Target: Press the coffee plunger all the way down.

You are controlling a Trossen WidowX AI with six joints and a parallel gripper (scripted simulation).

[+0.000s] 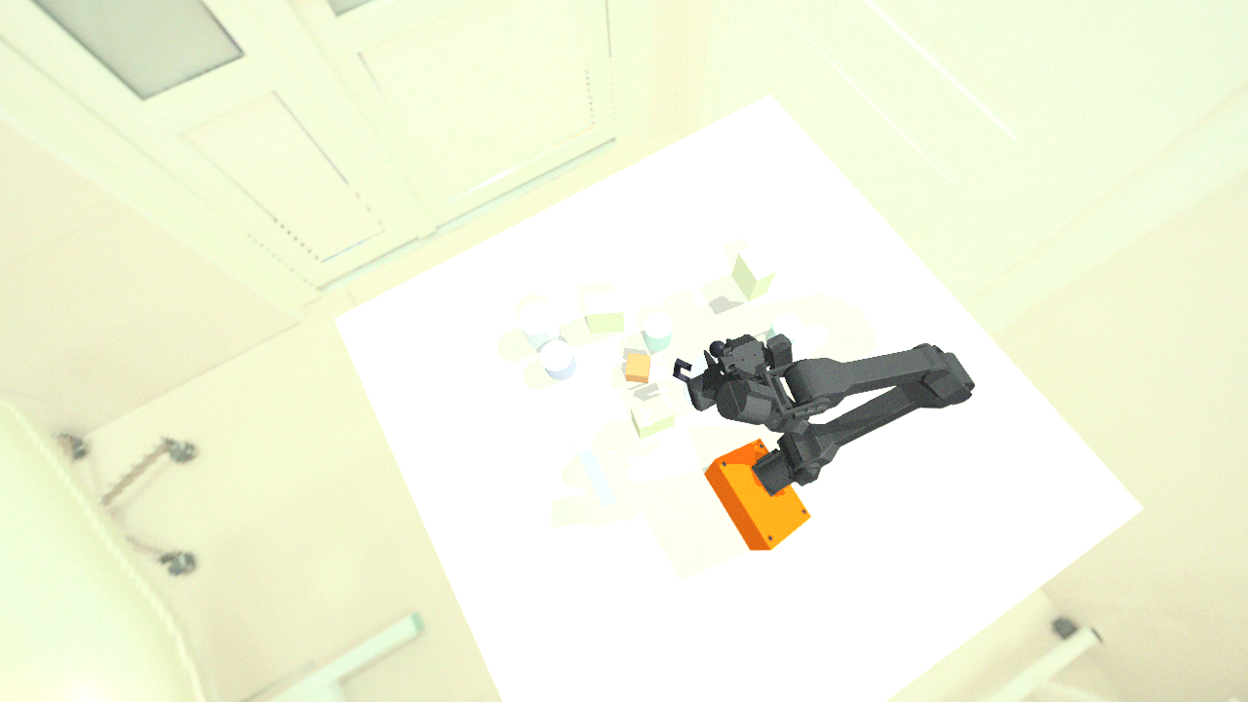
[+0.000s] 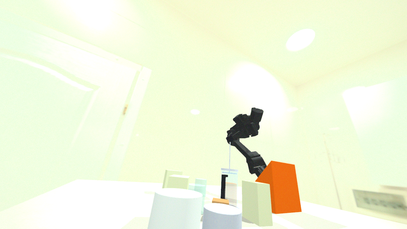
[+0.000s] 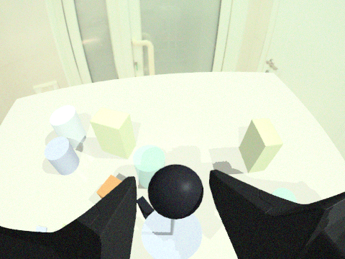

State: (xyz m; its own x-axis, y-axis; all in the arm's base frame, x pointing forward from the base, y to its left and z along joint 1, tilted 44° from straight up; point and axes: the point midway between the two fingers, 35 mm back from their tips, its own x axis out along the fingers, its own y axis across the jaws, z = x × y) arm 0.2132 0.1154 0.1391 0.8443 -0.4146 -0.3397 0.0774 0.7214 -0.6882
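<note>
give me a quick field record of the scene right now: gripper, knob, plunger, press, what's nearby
gripper: part closed, fingers either side of the knob, gaps visible, holding nothing
plunger knob: black ball, between the fingers
plunger rod: fully raised, upright
coffee press: upright on the table, black handle
nearby: small orange block, mint cylinder, pale green box
arm base: orange box
</note>
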